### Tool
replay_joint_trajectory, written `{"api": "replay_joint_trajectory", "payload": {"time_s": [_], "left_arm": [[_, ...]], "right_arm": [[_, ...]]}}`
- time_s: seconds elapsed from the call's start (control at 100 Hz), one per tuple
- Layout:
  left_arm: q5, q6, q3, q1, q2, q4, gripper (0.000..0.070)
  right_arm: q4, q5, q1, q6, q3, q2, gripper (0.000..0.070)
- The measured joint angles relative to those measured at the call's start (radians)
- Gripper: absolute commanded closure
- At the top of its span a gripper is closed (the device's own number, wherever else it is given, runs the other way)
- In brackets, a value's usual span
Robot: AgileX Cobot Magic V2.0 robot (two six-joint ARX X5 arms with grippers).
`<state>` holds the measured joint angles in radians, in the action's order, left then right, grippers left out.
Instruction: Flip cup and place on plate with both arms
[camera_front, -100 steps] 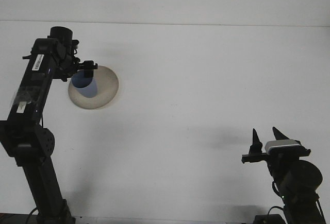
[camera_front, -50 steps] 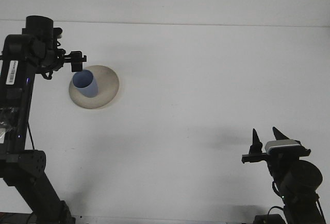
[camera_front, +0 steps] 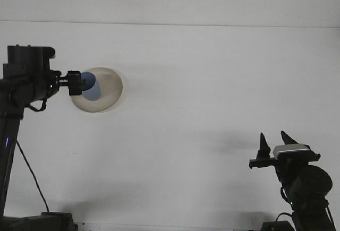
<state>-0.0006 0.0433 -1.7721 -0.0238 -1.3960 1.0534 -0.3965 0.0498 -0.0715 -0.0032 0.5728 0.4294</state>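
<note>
One cup on the plate; left gripper raised well above it — grip state unclear; a sideways nudge could topple it. Right gripper spread, empty — well apart.

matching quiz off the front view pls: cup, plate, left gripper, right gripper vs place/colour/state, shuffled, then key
1. cup
2. plate
3. left gripper
4. right gripper

A. beige, round, on the table at upper left
B. low at the right edge, open, holds nothing
C. blue, standing on the plate
D. high above the table, in front of the cup

Pairs: 1-C, 2-A, 3-D, 4-B
</note>
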Motion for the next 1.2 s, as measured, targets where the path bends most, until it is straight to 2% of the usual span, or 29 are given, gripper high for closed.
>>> {"api": "replay_joint_trajectory", "payload": {"time_s": [0.51, 0.69, 0.94, 0.98, 1.02, 1.13, 1.18, 1.2], "left_arm": [[0.000, 0.003, 0.906, -0.010, 0.743, -0.591, 0.0229], [0.000, 0.003, 1.060, -0.010, 0.914, -0.634, 0.0233], [0.000, 0.003, 1.065, -0.010, 0.930, -0.625, 0.0245], [0.000, 0.003, 1.065, -0.010, 0.930, -0.624, 0.0273], [0.000, 0.003, 1.065, -0.010, 0.930, -0.623, 0.0348], [0.000, 0.003, 1.065, -0.010, 0.931, -0.623, 0.0610], [0.000, 0.003, 1.065, -0.010, 0.931, -0.622, 0.0694], [0.000, 0.003, 1.065, -0.010, 0.931, -0.621, 0.0700]], "right_arm": [[-0.001, 0.000, 0.000, 0.000, 0.000, 0.000, 0.0294], [-0.001, 0.000, 0.000, 0.000, 0.000, 0.000, 0.0294], [0.005, 0.000, 0.000, 0.000, 0.000, 0.000, 0.0295], [0.008, 0.000, 0.000, 0.000, 0.000, 0.000, 0.0303], [0.011, 0.000, 0.000, 0.000, 0.000, 0.000, 0.0348], [0.015, 0.000, 0.000, 0.000, 0.000, 0.000, 0.0603], [0.015, 0.000, 0.000, 0.000, 0.000, 0.000, 0.0685], [0.015, 0.000, 0.000, 0.000, 0.000, 0.000, 0.0700]]}}
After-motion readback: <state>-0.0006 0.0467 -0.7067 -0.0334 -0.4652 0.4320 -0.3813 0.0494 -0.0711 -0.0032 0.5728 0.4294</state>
